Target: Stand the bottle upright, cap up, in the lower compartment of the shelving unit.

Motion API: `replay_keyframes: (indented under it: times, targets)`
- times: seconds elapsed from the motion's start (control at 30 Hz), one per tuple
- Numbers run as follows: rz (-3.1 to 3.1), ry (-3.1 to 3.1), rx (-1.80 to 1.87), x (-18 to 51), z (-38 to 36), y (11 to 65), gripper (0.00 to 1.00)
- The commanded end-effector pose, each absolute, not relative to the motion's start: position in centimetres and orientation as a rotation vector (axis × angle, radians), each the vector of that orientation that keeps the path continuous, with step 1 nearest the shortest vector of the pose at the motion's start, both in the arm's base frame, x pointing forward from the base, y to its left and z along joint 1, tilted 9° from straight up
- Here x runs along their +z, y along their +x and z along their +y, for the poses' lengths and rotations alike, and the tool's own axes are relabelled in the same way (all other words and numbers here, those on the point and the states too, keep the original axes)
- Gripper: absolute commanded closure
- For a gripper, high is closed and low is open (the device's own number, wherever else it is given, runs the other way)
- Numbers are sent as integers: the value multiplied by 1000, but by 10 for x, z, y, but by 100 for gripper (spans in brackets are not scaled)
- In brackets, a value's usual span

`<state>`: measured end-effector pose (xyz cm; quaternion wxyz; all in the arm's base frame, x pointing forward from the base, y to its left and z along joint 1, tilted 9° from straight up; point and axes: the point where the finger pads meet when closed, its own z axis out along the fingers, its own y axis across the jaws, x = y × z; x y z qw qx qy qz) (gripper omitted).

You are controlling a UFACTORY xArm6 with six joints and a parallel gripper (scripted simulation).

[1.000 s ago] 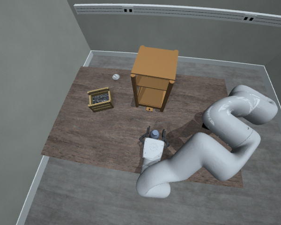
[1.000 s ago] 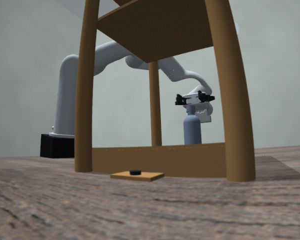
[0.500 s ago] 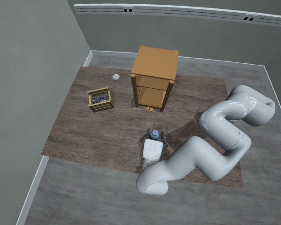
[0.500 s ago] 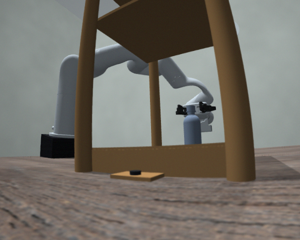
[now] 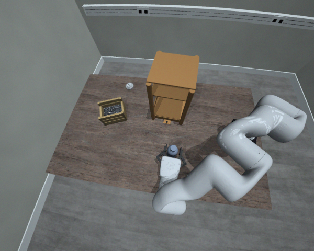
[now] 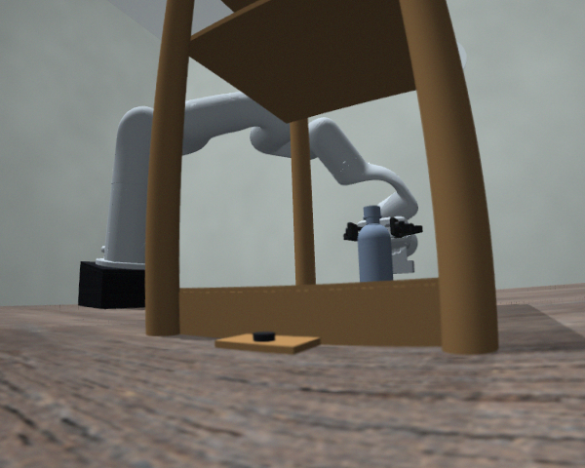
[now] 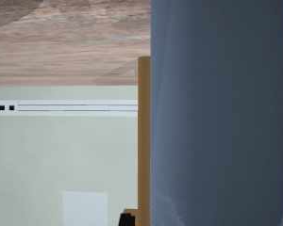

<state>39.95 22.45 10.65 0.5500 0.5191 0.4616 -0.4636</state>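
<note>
The grey-blue bottle (image 5: 172, 150) stands upright, cap up, on the wooden table in front of the shelving unit (image 5: 172, 86). In the exterior view the bottle (image 6: 374, 248) shows behind the unit's front lip (image 6: 308, 312), outside the unit. My gripper (image 5: 171, 154) is open, with one black finger on each side of the bottle's upper body (image 6: 382, 229), not pressing it. In the wrist view the bottle's body (image 7: 221, 113) fills the right half, very close. The lower compartment (image 5: 169, 108) is empty.
A small wooden crate (image 5: 112, 110) with dark contents sits left of the shelving unit. A white ball (image 5: 129, 85) lies behind it. A small flat tab with a black knob (image 6: 266, 341) lies on the table at the unit's front. The arm's black base (image 6: 111, 284) stands on the table, at its right end.
</note>
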Motion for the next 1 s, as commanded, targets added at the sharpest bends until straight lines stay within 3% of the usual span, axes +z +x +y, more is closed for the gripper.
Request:
replay_keyframes:
  times: [0.0,0.97]
  targets:
    - [1092,1233,-1094,102,225,401,15]
    - [1092,1233,-1094,74,225,405,15]
